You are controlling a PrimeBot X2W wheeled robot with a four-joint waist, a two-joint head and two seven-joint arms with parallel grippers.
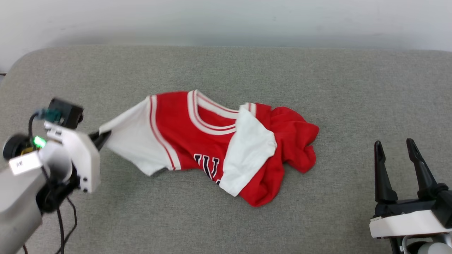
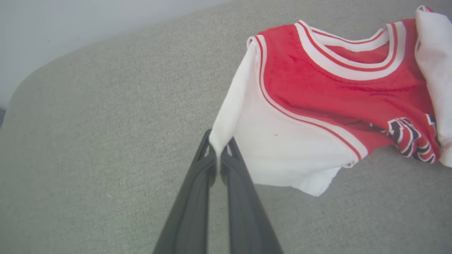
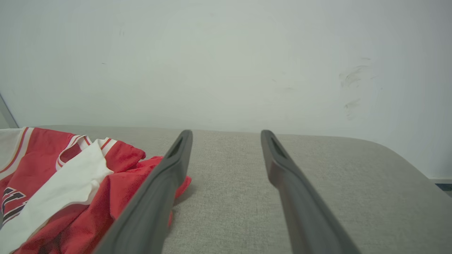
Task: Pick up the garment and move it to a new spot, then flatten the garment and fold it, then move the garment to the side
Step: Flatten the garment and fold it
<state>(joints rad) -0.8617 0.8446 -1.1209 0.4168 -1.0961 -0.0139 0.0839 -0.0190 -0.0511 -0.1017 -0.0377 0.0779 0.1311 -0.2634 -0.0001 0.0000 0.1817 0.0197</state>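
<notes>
Red with white sleeves, the shirt (image 1: 176, 120) lies crumpled mid-desk (image 1: 226, 67) on grey cloth, its right half bunched and one sleeve flopped across the chest. The left claw (image 1: 102, 135) is pinched tight on the tip of the left sleeve (image 1: 134, 141), which stretches taut toward it. The right claw (image 1: 393, 141) sits near right, fingers spread wide, holding nothing. This looks like the flattening step. Next, the left arm should let go of the sleeve, leaving it spread out.

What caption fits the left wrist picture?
The left gripper pinches the garment by its white sleeve on a grey cushion.
</notes>
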